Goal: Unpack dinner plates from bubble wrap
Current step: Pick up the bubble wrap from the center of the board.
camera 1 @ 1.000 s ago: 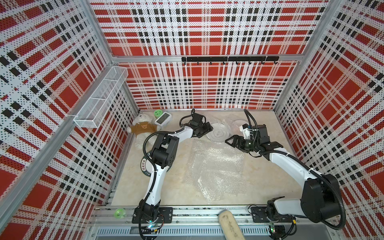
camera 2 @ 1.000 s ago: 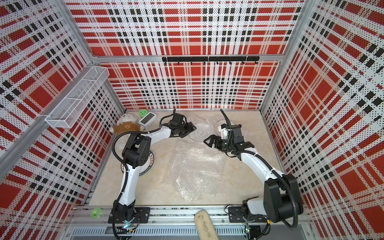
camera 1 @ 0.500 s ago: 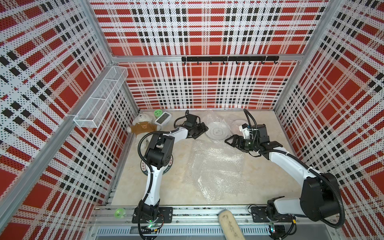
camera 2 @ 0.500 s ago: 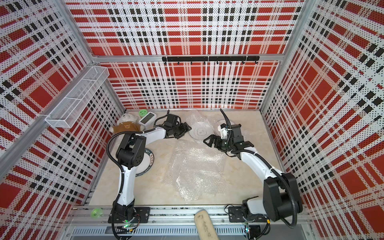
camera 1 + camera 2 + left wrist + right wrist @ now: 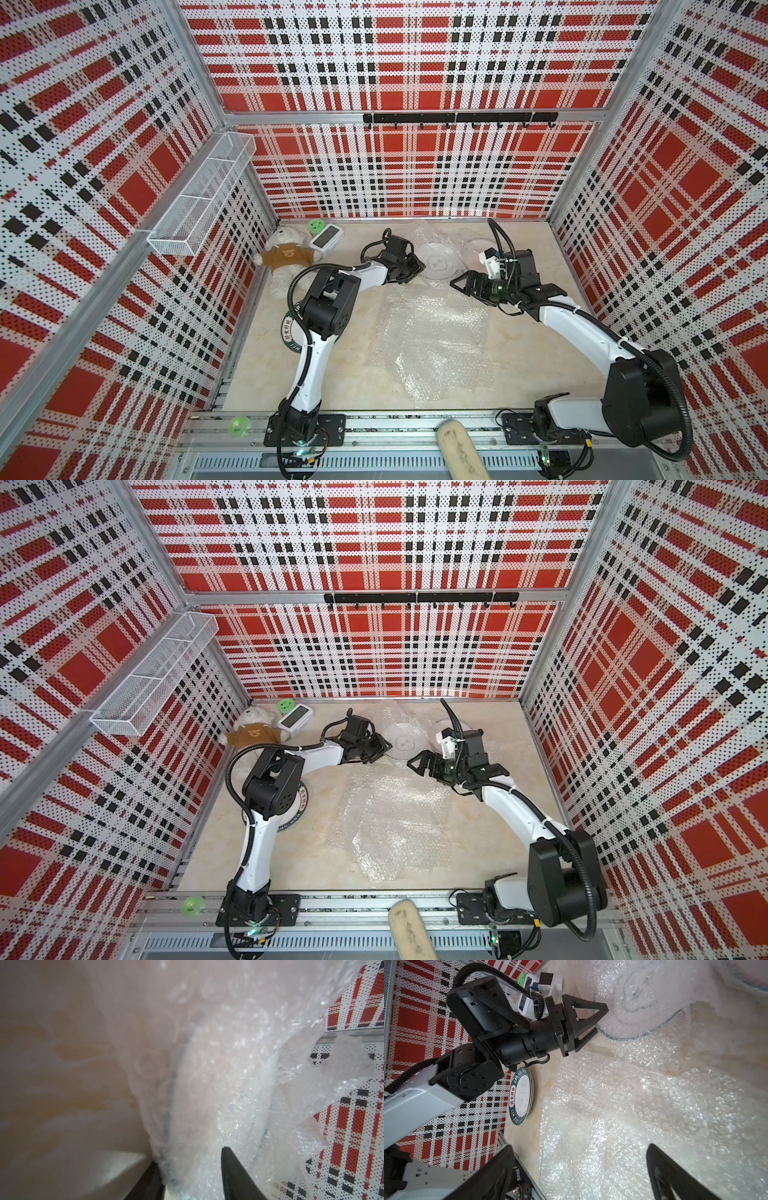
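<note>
Bubble wrap [image 5: 420, 233] at the back of the counter [image 5: 353, 374] encloses two dinner plates: the emblem plate [image 5: 437, 262], with a dark central mark, and a second wrapped plate [image 5: 473, 246] just beside it, toward the right wall. One bare lettered plate [image 5: 521, 1095] lies partly hidden under the left arm's elbow. Loose sheets [image 5: 432, 332] overlap mid-counter; their number is unclear. The left arm reaches low and forward, and the left claw [image 5: 601, 1020] straddles the emblem plate's wrapped rim, one finger above and one below. Whether it pinches, I cannot tell. The right arm stretches inward, and the right claw [image 5: 459, 282] is spread wide above the loose sheets.
</note>
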`<state>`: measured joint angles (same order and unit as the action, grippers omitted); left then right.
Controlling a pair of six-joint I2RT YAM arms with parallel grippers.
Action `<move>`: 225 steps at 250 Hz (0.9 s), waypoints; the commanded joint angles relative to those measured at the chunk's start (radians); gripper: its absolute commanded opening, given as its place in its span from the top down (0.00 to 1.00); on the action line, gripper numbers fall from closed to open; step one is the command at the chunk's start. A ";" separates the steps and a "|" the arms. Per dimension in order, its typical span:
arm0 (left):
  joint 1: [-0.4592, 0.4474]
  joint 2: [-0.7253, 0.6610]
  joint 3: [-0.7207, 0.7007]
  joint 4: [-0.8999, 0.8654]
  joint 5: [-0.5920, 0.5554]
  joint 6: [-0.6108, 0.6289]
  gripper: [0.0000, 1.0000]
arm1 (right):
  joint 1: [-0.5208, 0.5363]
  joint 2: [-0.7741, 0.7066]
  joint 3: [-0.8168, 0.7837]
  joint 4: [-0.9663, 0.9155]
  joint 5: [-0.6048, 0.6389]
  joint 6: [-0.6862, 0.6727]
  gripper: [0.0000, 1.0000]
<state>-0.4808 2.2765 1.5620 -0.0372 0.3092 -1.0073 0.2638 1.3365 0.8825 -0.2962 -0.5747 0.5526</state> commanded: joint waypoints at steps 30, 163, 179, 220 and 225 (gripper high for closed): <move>0.013 0.047 0.042 0.004 -0.028 -0.042 0.68 | 0.004 -0.032 -0.016 -0.006 0.019 -0.033 0.00; 0.135 -0.154 0.072 -0.061 0.043 -0.030 1.00 | 0.004 -0.052 0.027 -0.070 0.081 -0.066 0.00; 0.157 -0.216 0.030 -0.067 0.042 -0.021 1.00 | 0.004 -0.047 0.037 -0.064 0.082 -0.065 0.00; 0.171 -0.425 -0.127 -0.052 0.050 0.004 1.00 | 0.005 -0.032 0.083 -0.062 0.103 -0.060 0.00; 0.171 -0.453 -0.147 -0.057 0.050 0.011 1.00 | 0.004 -0.031 0.089 -0.066 0.113 -0.059 0.00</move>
<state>-0.3000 2.0014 1.4899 -0.1207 0.3332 -1.0271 0.2638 1.3041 0.9131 -0.3733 -0.5014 0.5110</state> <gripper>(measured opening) 0.089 0.998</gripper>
